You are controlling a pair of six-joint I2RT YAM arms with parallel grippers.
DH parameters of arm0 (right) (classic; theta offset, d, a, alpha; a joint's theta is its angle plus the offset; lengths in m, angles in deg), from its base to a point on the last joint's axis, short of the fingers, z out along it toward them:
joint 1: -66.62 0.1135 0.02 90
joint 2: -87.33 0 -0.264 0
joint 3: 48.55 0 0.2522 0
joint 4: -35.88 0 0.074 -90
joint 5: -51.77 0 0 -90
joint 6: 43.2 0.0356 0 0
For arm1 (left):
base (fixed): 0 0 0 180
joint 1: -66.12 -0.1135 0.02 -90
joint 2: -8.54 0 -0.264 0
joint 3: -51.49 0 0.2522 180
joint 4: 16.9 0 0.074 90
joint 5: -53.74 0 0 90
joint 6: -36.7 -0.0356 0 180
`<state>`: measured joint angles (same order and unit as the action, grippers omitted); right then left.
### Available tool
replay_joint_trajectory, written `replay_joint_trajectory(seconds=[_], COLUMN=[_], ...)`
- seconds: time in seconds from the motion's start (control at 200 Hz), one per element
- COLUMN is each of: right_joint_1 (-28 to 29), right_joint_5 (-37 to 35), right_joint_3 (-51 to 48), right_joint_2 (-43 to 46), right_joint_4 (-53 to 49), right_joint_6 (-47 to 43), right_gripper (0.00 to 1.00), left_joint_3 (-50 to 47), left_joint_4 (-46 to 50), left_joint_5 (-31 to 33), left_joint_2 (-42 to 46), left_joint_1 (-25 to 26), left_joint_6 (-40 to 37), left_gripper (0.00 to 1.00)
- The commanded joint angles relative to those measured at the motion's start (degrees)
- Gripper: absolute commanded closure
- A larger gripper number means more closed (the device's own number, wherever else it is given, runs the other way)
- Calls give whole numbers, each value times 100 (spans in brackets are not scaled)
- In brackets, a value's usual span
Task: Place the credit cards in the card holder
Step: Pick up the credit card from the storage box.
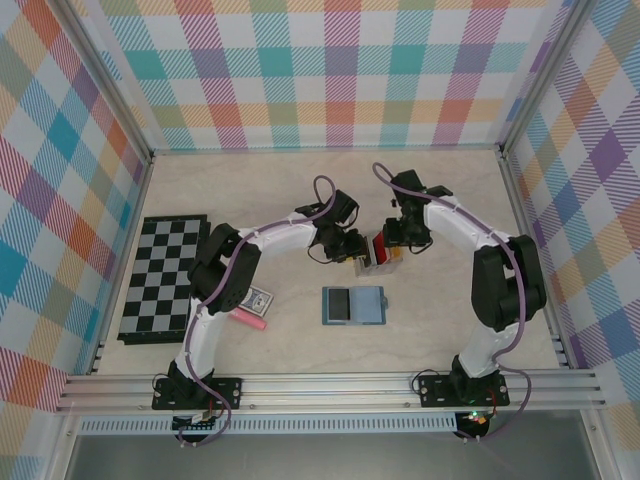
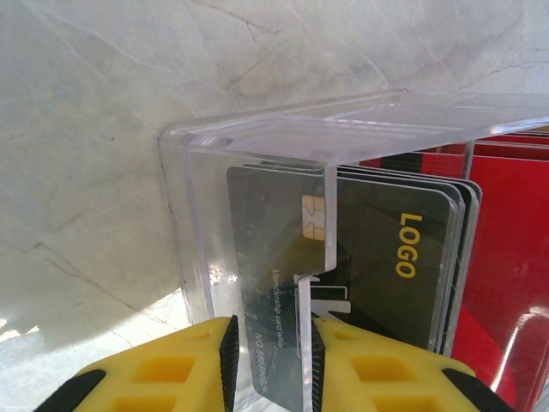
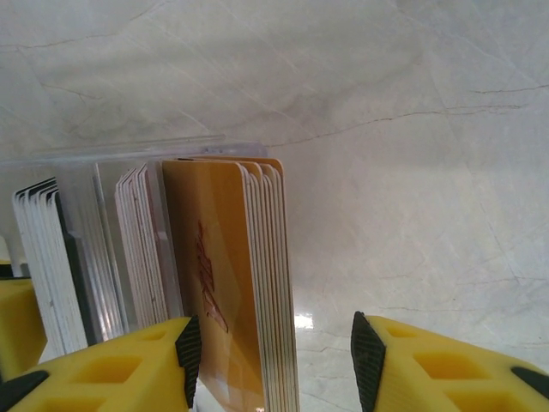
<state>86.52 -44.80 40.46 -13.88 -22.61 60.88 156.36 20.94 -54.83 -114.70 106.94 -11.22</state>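
Left wrist view: your left gripper [image 2: 272, 348] sits low at the clear stand [image 2: 257, 142]. Its yellow fingers [image 2: 171, 369] are close together, with a clear divider wall and the edge of a black card between them. Can't tell if it's clamped or just straddling. The black cards [image 2: 377, 249] stand upright inside the stand; the front one has a chip and a yellow "LOGO". The red cards [image 2: 506, 232] are in the stand's next slot, right of the black ones and behind another clear wall.

Right wrist view: your right gripper [image 3: 274, 335] is released, jaws wide, straddling the tan-gold cards [image 3: 214, 257], which stand upright at the stand's end. That stack sits against the left pad. There's a clear gap to the right pad, with bare table [image 3: 412, 172] showing through it. The pale grey cards [image 3: 141, 240] stand in the stand just left of the tan-gold ones, and more white-edged cards are further left.

Top view: you've got both grippers at the stand, the left one on its left side and the right one on its right. The credit cards [image 1: 381, 247] are in the stand. The card holder [image 1: 353, 305] lies flat and opened out on the table, near the stand on the arm-base side, not touching it. The playing-card box [image 1: 259, 298] and the pink stick [image 1: 250, 318] lie well left of the stand. The chessboard [image 1: 163, 275] is further left again.
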Motion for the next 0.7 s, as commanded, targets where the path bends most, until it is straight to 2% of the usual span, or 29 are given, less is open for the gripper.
replay_joint_trajectory(seconds=[0.0, 0.205, 0.4, 0.695], right_joint_1=[-17, -12, -10, 62], right_joint_5=[-138, -522, -582, -642], right_joint_3=[207, 279, 345, 427], right_joint_2=[-191, -125, -22, 64], right_joint_4=[-191, -275, -364, -462], right_joint_6=[-83, -101, -137, -147], right_gripper=[50, 54, 58, 57], left_joint_3=[-137, -179, -208, -225], left_joint_4=[391, 411, 379, 342], left_joint_5=[119, 135, 125, 90], left_joint_2=[126, 175, 200, 196], left_joint_1=[-84, -83, -83, -83], left_joint_6=[-149, -177, -167, -154], left_gripper=[72, 73, 73, 73])
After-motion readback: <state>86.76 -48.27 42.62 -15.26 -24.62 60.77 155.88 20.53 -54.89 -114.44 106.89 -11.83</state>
